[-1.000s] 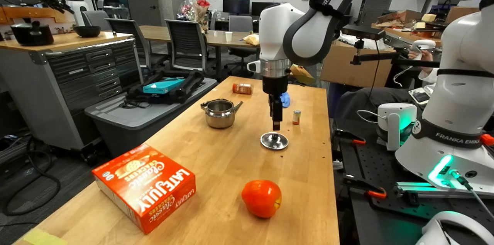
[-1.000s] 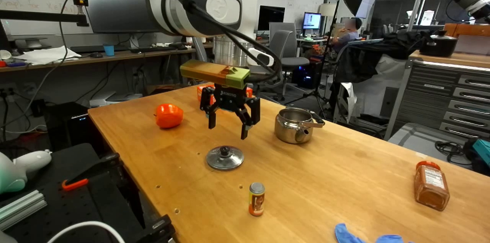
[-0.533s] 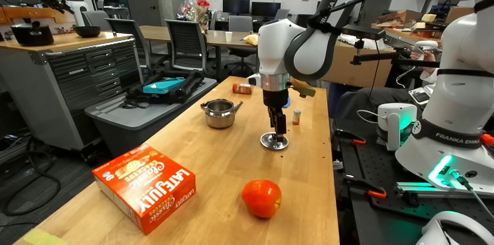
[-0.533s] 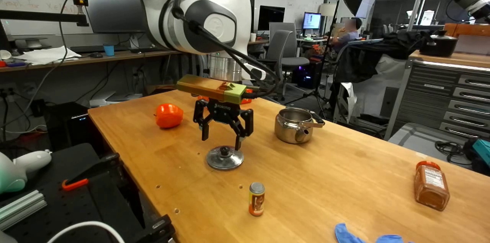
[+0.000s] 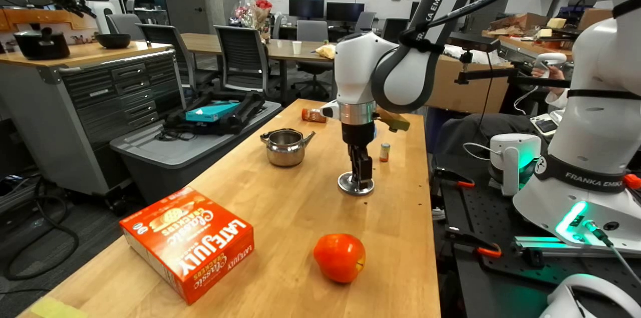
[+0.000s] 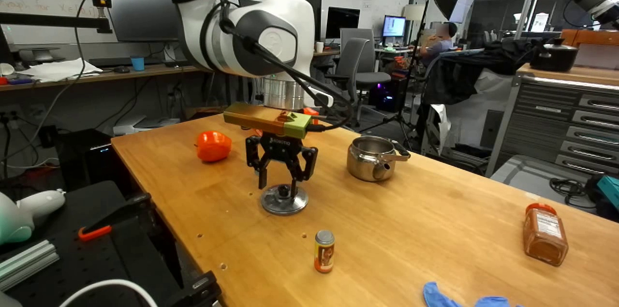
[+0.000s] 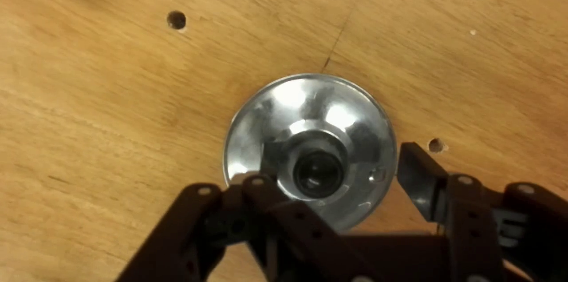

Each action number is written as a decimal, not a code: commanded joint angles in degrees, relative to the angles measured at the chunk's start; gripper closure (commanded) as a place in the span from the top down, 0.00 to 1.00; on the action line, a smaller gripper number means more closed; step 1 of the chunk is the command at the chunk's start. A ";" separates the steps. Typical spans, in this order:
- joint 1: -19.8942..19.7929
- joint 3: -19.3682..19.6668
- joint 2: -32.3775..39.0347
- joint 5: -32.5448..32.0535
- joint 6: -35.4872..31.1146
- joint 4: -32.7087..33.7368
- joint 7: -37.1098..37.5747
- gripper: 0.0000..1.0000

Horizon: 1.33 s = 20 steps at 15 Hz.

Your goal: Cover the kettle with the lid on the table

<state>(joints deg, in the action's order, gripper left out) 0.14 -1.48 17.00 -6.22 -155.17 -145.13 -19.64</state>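
Straddling knob (image 7: 318, 174) of lid (image 7: 310, 113), claw (image 6: 278, 190) partly spread, contact unclear

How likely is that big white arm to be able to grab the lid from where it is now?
Quite likely, yes: the fingers are open on either side of the knob on the lid, and nothing visible blocks them, though the knob sits nearer one finger.

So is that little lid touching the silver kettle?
Apart. In both exterior views, tabletop shows plainly between the lid, which lies flat on it, and the kettle, standing upright off to one side.
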 commanded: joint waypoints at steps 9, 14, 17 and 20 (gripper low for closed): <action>-1.43 -1.21 0.12 0.61 -0.28 0.92 -0.22 0.07; -1.59 -1.25 -1.17 0.91 -0.47 0.81 -0.10 0.07; -1.91 -1.44 -2.60 1.69 1.16 1.34 -0.32 0.07; -2.72 -1.41 -4.87 2.60 2.70 2.03 -1.30 0.07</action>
<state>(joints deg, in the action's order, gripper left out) -0.76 -1.61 15.57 -5.26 -155.15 -143.55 -19.63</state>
